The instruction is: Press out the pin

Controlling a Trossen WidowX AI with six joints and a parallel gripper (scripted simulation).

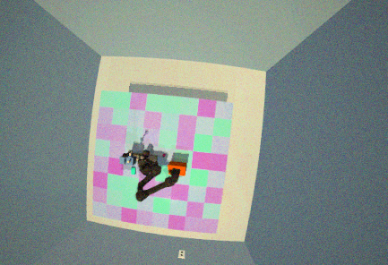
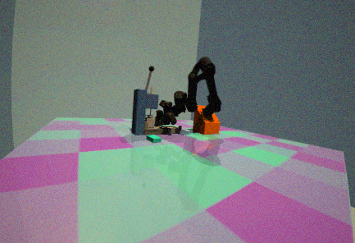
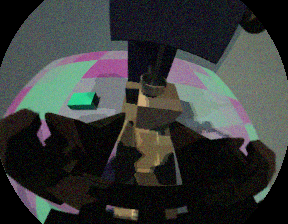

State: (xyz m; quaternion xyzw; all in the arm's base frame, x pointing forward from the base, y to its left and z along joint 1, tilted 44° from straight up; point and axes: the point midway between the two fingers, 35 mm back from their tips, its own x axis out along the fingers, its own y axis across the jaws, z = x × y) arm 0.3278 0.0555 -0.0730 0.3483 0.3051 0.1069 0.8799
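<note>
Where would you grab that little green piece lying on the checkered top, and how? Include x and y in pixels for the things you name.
Probably by its two longer sides, coming straight down from above: the green piece (image 1: 133, 170) (image 2: 153, 139) (image 3: 82, 100) lies flat and low, longer than wide, with its top uncovered.

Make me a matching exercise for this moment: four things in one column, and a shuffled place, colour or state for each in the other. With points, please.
Things
1. gripper (image 1: 133, 157) (image 2: 161, 117) (image 3: 147, 119)
2. small flat piece (image 1: 133, 171) (image 2: 153, 139) (image 3: 82, 100)
3. large box (image 1: 183, 166) (image 2: 199, 123)
4. tan block (image 2: 149, 122) (image 3: 157, 116)

Descriptions
A. orange, at the arm's foot
B. beneath the punch
C. open, holding nothing
D. green, lying on the checkered surface

Pairs: 1-C, 2-D, 3-A, 4-B
</note>
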